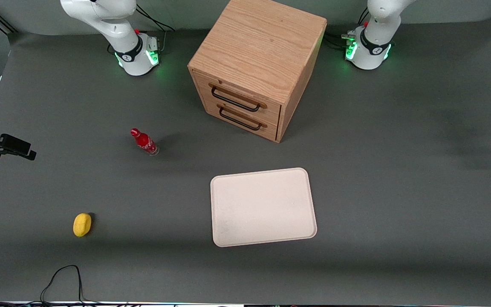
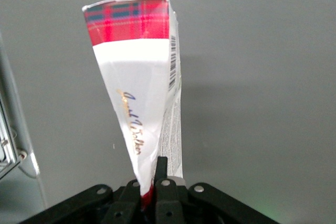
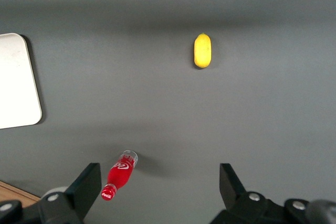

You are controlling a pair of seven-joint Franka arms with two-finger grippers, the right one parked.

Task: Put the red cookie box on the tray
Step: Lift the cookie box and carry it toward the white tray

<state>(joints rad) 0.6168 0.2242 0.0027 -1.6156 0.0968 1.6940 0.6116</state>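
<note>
The left arm's black two-finger hand (image 2: 154, 184) is clamped on one narrow end of the red cookie box (image 2: 142, 87), a small flat cardboard carton with a white face carrying gold script, a red tartan band at its free end and a barcode down one thin edge. In the left wrist view the box runs straight out from the fingers (image 2: 160, 169), its long axis in line with the hand, the free tartan end hanging above bare grey table (image 2: 262, 77) with a soft shadow beside it, so it looks lifted clear of the surface. The hand is outside the front view, and only a white sliver of the box shows at its right edge; I judge, from a faint dark patch on the table there, that they hang toward the working arm's end. The relation that matters is sideways: the large flat cream-white rectangular tray (image 1: 264, 207) with rounded corners and a low rim lies near the front camera, about midway along the table and bare, so the carried box would have to travel inward toward the parked arm's end and come down over it. The tray is far larger than the box, so the margin looks generous. Toward the parked arm's end lie a yellow lemon-like object (image 1: 82, 224) and, farther from the camera, a small red bottle (image 1: 144, 142); farthest stands the oak two-drawer cabinet (image 1: 256, 64).
</note>
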